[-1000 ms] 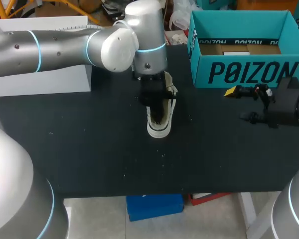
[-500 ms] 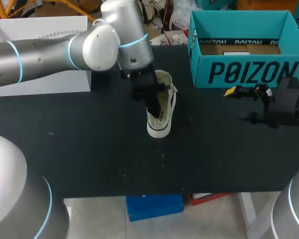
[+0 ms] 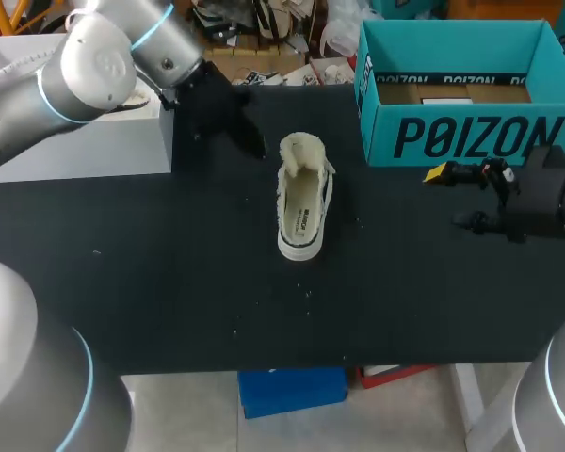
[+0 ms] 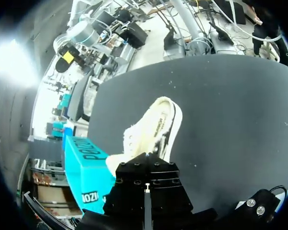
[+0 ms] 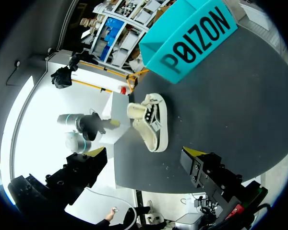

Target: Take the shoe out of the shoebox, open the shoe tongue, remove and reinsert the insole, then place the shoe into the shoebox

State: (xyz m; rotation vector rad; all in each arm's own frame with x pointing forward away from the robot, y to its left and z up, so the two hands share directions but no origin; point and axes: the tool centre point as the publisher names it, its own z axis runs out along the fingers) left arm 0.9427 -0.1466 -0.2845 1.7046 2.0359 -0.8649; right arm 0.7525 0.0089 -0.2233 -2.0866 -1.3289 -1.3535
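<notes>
The left tool point(image 3: 228, 121) was down inside the shoe point(image 3: 299, 209) a second ago. It has since lifted out and swung back, away from the shoebox point(image 3: 471, 137), and it now hangs beside the white box point(image 3: 75, 155) at the rear of the tabletop point(image 3: 169, 282). It is pressed together, as its own wrist view shows.

The shoe has not shifted. It stands upright, ahead of and below the left tool, well apart from it, with the tongue folded back and a pale insole point(image 3: 301, 218) showing in the opening. The insole looks to be seated again, which would leave only the return to the shoebox.

The right tool point(image 3: 457, 196) is spread wide with nothing in it. It sits just in front of the shoebox wall, with the shoe out ahead across bare tabletop. The stretch between them is open, and the near and far edges of the tabletop are well away from the shoe. The tall box wall beside the right tool is the thing to clear.
</notes>
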